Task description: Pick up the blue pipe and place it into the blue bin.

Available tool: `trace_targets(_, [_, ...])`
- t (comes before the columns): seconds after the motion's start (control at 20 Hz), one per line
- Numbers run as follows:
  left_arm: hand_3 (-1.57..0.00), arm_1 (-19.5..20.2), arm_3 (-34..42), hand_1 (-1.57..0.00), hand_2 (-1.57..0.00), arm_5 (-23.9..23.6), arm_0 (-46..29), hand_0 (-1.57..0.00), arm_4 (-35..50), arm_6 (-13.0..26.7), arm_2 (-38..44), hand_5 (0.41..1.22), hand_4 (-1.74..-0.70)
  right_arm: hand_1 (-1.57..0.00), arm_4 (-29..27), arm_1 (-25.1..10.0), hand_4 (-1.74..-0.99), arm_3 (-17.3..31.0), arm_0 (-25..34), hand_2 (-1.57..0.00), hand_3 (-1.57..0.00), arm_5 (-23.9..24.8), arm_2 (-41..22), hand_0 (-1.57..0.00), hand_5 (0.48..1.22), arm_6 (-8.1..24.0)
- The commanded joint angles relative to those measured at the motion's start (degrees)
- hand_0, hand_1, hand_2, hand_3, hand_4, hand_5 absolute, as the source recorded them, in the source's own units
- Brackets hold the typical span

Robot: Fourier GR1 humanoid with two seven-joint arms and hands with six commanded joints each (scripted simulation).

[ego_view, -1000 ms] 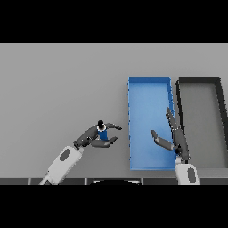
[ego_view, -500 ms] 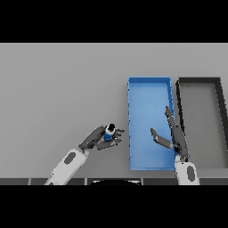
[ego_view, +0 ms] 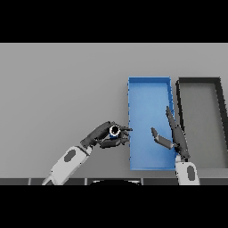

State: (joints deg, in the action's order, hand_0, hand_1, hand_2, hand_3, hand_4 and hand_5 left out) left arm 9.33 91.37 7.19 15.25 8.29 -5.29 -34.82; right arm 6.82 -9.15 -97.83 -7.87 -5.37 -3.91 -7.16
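Gripping the pipe [ego_view: 114,130], the left hand [ego_view: 103,136] is curling its fingers and thumb around it just left of the bin's [ego_view: 149,84] near left wall, the pipe's open end facing up. Doing this well likely means carrying it right until it is fully over the bin floor before releasing. The right hand [ego_view: 174,136] is hovering over the bin's right side, fingers straight. A black bin [ego_view: 199,80] is sitting just right of the bin.

The plain grey counter [ego_view: 58,89] looks smooth and matt; the rectangular blue bin [ego_view: 149,89] and rectangular dark grey bin [ego_view: 199,81] look matt plastic.
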Motion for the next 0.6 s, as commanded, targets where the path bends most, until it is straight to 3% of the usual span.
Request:
trace_targets(0.0, [-1.45, 0.2, 1.0, -1.56, -1.56, 0.1, 0.1, -1.56, 0.2, 1.2, -0.2, 1.216, -1.72, 0.0, -0.3, -0.3, -1.215, 0.0, -0.1, 0.0, 0.0, -0.4, 0.2, 0.0, 0.639, -0.4])
trace_targets(0.15, [-1.44, 0.4, 0.9, -1.57, -1.57, 0.8, 1.0, -1.56, 0.2, 3.0, -0.5, 1.219, -1.73, 0.0, 0.4, 0.0, -1.189, -0.7, -1.3, 0.0, 0.0, -0.2, -0.4, 0.0, 0.631, -1.2])
trace_targets(0.35, [-1.44, 0.0, 1.6, -1.57, -1.57, 1.1, 0.8, -1.57, 0.6, 4.6, -1.0, 1.219, -1.73, 0.0, -1.5, -0.1, -1.174, 1.1, 0.1, 0.0, 0.0, -2.0, -0.1, 0.0, 0.629, 0.1])
trace_targets(0.55, [-1.44, -0.2, 1.1, -1.57, -1.57, 0.5, 1.1, -1.57, -0.3, 4.9, -0.9, 1.22, -1.73, 0.0, -3.1, 0.1, -1.209, 3.7, 2.6, 0.0, 0.0, -3.9, -0.1, 0.0, 0.623, 0.8])
